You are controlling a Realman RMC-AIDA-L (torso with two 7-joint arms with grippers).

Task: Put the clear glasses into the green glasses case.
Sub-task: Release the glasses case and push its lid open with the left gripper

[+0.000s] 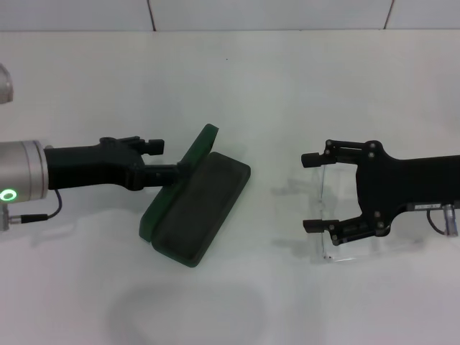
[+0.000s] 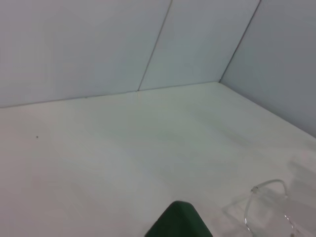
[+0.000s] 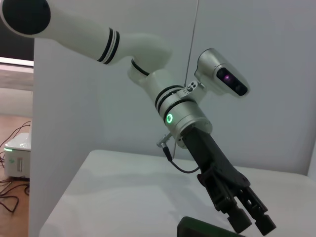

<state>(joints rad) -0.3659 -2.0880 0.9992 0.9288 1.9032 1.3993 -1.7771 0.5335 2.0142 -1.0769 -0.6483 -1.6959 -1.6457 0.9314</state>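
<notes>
The green glasses case [image 1: 198, 208] lies open left of the table's middle, its lid [image 1: 188, 162] standing tilted up along the left side. My left gripper [image 1: 180, 169] reaches in from the left and is open by the lid's edge. The right wrist view shows that gripper [image 3: 252, 221] just above the case [image 3: 202, 229]. The clear glasses [image 1: 325, 244] lie on the table to the right. My right gripper [image 1: 310, 192] is open above their left end. A corner of the case lid [image 2: 177, 223] and part of the clear glasses [image 2: 269, 205] show in the left wrist view.
The white table [image 1: 237, 79] ends at a tiled wall [image 1: 273, 13] at the back. The left arm's cable [image 1: 43, 214] hangs near the table's left edge.
</notes>
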